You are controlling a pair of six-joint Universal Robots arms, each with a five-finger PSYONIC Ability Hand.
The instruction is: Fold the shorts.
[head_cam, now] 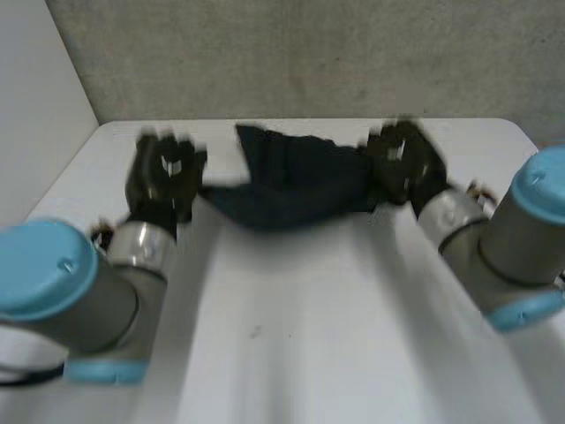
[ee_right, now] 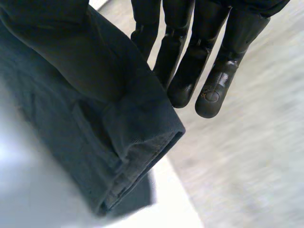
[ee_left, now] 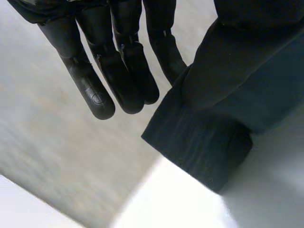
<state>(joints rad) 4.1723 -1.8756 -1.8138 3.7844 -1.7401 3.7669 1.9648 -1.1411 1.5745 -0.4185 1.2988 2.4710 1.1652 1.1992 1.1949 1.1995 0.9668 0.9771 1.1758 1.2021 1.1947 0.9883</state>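
The dark shorts (head_cam: pixel 291 181) sag in a shallow curve at the far side of the white table (head_cam: pixel 309 309), strung between the two hands. The left hand (head_cam: pixel 163 172) is at the shorts' left end and the right hand (head_cam: pixel 406 159) at their right end. Each wrist view shows long fingers (ee_left: pixel 118 61) (ee_right: pixel 199 47) straight and free just beside the shorts, while a folded hem is caught at the hand's thumb side, the thumb on top of the cloth.
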